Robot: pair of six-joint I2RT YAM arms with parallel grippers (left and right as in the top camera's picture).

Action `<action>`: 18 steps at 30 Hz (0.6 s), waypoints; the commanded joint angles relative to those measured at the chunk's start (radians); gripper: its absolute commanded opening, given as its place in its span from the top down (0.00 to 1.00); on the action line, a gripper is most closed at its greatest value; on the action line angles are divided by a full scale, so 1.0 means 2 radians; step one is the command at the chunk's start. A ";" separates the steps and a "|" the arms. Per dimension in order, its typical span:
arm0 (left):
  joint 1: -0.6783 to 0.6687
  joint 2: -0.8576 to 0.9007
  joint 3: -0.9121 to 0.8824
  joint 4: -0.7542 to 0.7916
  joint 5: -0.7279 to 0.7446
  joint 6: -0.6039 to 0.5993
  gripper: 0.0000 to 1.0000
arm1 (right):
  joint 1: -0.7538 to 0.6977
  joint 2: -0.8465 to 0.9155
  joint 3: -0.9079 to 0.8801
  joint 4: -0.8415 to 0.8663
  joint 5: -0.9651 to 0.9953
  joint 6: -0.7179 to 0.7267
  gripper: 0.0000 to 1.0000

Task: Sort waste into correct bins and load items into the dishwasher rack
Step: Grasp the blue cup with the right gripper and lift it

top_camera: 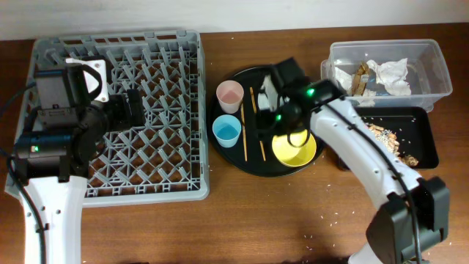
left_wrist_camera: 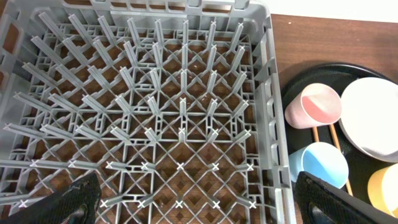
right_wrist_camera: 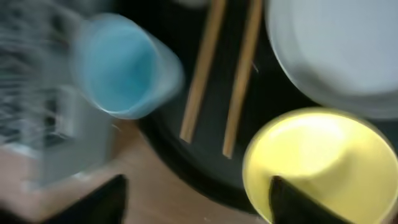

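Our right gripper (right_wrist_camera: 199, 200) hung low over the round tray (top_camera: 242, 158), fingers apart and holding nothing. Its wrist view was smeared, so we could not judge its height closely. Just under it sat the bowl (right_wrist_camera: 317, 162), with the chopsticks (right_wrist_camera: 202, 74) lying just beside the bowl's rim and the blue cup (right_wrist_camera: 121, 68) beyond them. The plate (right_wrist_camera: 336, 50) touched or nearly touched the bowl on the far side, and the pink cup (top_camera: 229, 94) stood near the tray's edge towards the rack (top_camera: 168, 73).

Our left gripper (left_wrist_camera: 202, 202) hovered over the rack, also spread wide and empty. No dish was in the rack yet. The napkins (top_camera: 392, 73) lay in the tub (top_camera: 432, 73) and the crumbs (top_camera: 381, 133) in the black tray (top_camera: 421, 139), so we judged the sorting mostly done and the loading not begun.

We saw the main risk in the crowding. If the gripper closed on the bowl's rim, the outer finger could catch a chopstick and flick it off the tray, or pinch it against the bowl. A grip on a thin, sloped rim could also slip, so the bowl might tip on lifting and strike the plate. Sweeping towards the rack could knock over either cup. The right arm also hid most of the plate from overhead, which left less to check the grasp by.
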 commanded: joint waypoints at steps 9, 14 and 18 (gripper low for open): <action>0.003 0.000 0.010 -0.026 0.113 0.008 0.01 | 0.035 0.056 0.011 0.076 -0.061 0.062 0.26; 0.003 0.001 0.010 -0.036 0.143 0.008 0.01 | 0.045 0.099 0.011 0.086 -0.053 0.091 0.49; 0.003 0.001 0.010 -0.045 0.145 0.008 0.01 | 0.045 0.124 0.011 0.097 -0.036 0.103 0.59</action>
